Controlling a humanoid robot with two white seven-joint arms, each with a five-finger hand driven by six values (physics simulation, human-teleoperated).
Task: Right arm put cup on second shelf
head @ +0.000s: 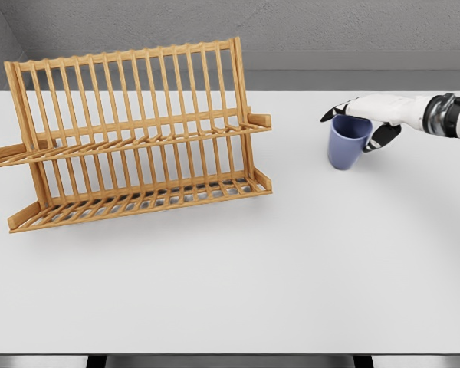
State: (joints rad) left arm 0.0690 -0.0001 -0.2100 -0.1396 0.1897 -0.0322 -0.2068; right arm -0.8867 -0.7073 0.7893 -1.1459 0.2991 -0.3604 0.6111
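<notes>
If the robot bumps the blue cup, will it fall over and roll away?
The blue cup looks taller than wide and narrows toward its base, so a push near the rim could probably tip it. Being round, it would likely roll on the smooth white table. It looks stiff.

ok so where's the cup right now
In the head view the cup stands on the table at the right, under the right hand, well right of the rack.
</notes>
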